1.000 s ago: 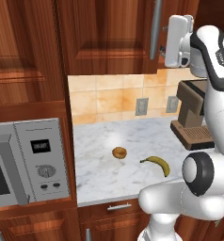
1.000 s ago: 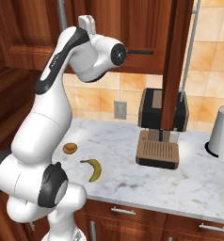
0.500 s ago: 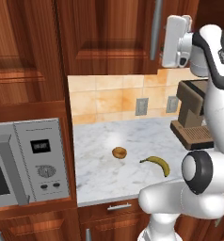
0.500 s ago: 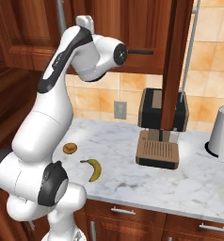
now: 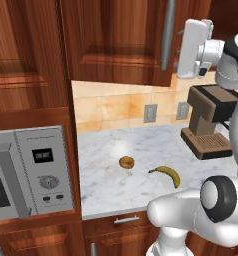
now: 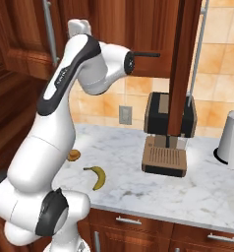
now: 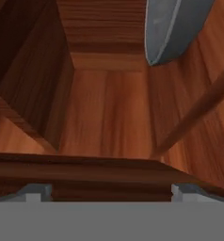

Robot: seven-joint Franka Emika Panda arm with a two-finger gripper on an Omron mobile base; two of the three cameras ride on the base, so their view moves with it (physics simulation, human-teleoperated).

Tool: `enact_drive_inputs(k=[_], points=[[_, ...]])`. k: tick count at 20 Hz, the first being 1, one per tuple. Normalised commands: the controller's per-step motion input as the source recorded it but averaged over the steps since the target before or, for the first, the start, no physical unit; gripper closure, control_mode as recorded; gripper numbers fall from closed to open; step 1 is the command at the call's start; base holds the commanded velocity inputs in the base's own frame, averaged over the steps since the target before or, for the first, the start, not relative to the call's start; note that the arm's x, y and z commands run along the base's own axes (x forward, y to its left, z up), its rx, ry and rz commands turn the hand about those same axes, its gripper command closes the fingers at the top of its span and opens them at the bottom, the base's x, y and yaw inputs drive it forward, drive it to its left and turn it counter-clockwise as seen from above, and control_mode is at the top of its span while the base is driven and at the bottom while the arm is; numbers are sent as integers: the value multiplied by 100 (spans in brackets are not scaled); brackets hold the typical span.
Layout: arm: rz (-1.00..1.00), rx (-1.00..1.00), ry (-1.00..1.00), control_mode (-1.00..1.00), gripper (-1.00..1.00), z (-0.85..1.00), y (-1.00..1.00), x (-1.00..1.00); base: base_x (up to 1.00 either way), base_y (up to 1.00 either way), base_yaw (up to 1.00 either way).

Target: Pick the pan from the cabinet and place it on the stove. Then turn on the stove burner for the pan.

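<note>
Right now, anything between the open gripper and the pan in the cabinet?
Nothing visible does. In the hand view the gripper is open and looks into the cabinet past its wooden front edge, with the pan ahead near the top right. The space between them is bare wood.

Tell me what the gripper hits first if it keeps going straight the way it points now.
Probably bare wood inside the cabinet: the gripper, jaws open, faces its interior. The grey pan sits off to the upper right of that line; depth is unclear.
</note>
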Motion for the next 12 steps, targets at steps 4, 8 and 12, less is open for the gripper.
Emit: enact_drive_inputs(k=[4,8,12], points=[[14,-2,-15,-100,-100,0,57,-100,0,0,0],[12,-4,-15,-100,-100,0,72,-100,0,0,0],[13,-6,-13,-100,-100,-2,77,-100,0,0,0]])
